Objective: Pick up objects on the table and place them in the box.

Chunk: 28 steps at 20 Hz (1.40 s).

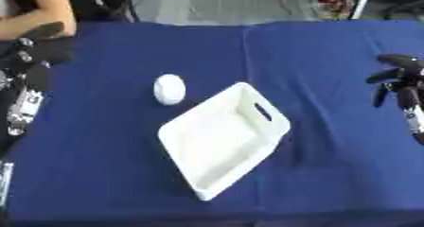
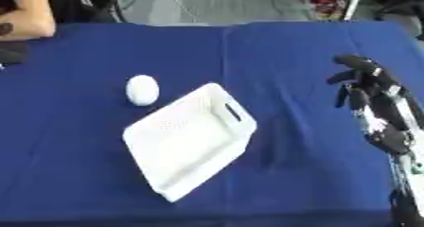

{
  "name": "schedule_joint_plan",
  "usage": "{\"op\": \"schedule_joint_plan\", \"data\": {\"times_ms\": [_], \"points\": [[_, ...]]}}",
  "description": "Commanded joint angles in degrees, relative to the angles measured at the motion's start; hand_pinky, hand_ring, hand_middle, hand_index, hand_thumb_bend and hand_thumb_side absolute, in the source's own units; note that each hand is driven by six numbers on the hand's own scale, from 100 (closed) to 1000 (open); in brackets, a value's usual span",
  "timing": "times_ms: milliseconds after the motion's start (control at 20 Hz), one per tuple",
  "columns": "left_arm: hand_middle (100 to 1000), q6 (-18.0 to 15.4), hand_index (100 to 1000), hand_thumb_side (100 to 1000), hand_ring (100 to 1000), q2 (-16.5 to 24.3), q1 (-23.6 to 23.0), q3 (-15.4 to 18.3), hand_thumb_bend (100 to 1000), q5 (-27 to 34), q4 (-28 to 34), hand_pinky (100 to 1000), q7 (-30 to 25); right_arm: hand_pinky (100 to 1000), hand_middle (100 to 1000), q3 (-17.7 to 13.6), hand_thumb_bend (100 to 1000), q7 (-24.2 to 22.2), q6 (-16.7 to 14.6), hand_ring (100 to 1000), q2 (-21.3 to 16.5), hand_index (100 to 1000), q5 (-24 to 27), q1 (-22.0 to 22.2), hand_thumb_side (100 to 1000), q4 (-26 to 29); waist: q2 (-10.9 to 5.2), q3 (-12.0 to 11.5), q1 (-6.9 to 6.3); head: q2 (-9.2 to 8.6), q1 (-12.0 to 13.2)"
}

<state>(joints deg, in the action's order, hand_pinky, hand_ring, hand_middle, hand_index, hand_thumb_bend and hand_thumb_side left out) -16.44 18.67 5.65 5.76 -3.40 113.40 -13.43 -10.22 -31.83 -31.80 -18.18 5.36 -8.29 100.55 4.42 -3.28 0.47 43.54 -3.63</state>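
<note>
left eye view: a white oval object (image 1: 169,89), smooth and egg-like with no marking i can make out, lies on the blue cloth of the table (image 1: 99,150). just to its right and nearer the camera sits the white box (image 1: 248,96), a shallow rectangular tray turned askew, with a slot handle cut in its far right wall. the object is beside the box's far left corner, apart from it, and nothing lies inside the box. no writing can be read on either thing. the left robot hand (image 1: 48,44) shows at the left edge, dark, up by the far left corner of the table; its fingers are too blurred for me to tell whether they are apart or together. a person's bare arm (image 1: 33,13) leans at the far left edge behind it, not touching the object or the box. the right robot hand (image 1: 397,74) comes in at the right edge, well apart from the box.

right eye view: here the right robot hand shows best, black with silver joints, fingers spread and hanging relaxed, clamped on nothing, above bare blue cloth. a crease runs down the cloth from the far edge toward the box. nothing stands between either robot hand and the white object. clutter on the floor beyond the table is too blurred to name.
</note>
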Motion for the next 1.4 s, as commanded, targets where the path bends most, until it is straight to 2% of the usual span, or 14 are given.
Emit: {"op": "schedule_joint_plan", "data": {"times_ms": [50, 100, 150, 200, 250, 400, 900, 1100, 1400], "points": [[921, 0.03, 752, 791, 821, 1.15, 0.27, 0.55, 374, -0.22, 1.19, 826, -0.13, 362, 830, -0.49, 100, -1.67, -1.56, 676, -0.84, 881, 0.18, 0.01, 559, 0.88, -0.55, 0.04, -0.02, -0.68, -0.44], [914, 0.05, 752, 790, 819, 1.15, 0.28, 0.55, 375, -0.21, 1.19, 826, -0.13, 362, 830, -0.5, 100, -1.66, -1.56, 676, -0.85, 881, 0.18, 0.01, 559, 0.88, -0.55, 0.04, -0.02, -0.69, -0.44], [864, 0.06, 752, 790, 811, 1.15, 0.29, 0.57, 374, -0.18, 1.19, 826, -0.1, 362, 830, -0.5, 100, -1.66, -1.56, 676, -0.85, 881, 0.18, 0.01, 559, 0.88, -0.55, 0.04, -0.02, -0.68, -0.42], [864, 0.08, 752, 790, 811, 1.15, 0.29, 0.58, 374, -0.16, 1.19, 826, -0.06, 362, 830, -0.5, 100, -1.66, -1.56, 676, -0.85, 881, 0.18, 0.01, 559, 0.88, -0.55, 0.03, -0.02, -0.67, -0.41], [755, 0.1, 750, 791, 797, 1.14, 0.29, 0.59, 374, -0.15, 1.19, 825, -0.03, 361, 830, -0.5, 100, -1.66, -1.56, 676, -0.85, 881, 0.18, 0.02, 559, 0.87, -0.55, 0.03, -0.02, -0.69, -0.43], [693, 0.18, 748, 794, 790, 1.14, 0.26, 0.57, 371, -0.2, 1.19, 825, -0.1, 362, 830, -0.51, 100, -1.68, -1.57, 677, -0.86, 881, 0.17, 0.02, 560, 0.84, -0.54, 0.04, -0.02, -0.67, -0.4], [698, -0.04, 748, 789, 790, 1.79, 0.46, 0.5, 376, -0.21, 1.19, 828, -0.14, 362, 830, -0.51, 100, -1.72, -1.57, 677, -0.85, 881, 0.15, 0.05, 560, 0.81, -0.58, 0.07, -0.06, -0.68, -0.42], [688, -1.65, 756, 760, 796, 5.57, 1.74, -0.1, 397, 0.9, 1.19, 844, 0.35, 361, 830, -0.42, 100, -1.82, -1.56, 677, -0.95, 881, 0.13, 0.1, 560, 0.69, -0.75, 0.14, -0.22, -0.62, -0.41], [677, -4.81, 768, 745, 803, 14.88, 4.45, -2.7, 406, 2.03, 0.73, 867, 0.28, 360, 829, -0.13, 100, -2.15, -1.49, 676, -1.07, 881, 0.17, 0.17, 560, 0.47, -1.07, 0.68, -0.64, -0.86, -0.59]]}}
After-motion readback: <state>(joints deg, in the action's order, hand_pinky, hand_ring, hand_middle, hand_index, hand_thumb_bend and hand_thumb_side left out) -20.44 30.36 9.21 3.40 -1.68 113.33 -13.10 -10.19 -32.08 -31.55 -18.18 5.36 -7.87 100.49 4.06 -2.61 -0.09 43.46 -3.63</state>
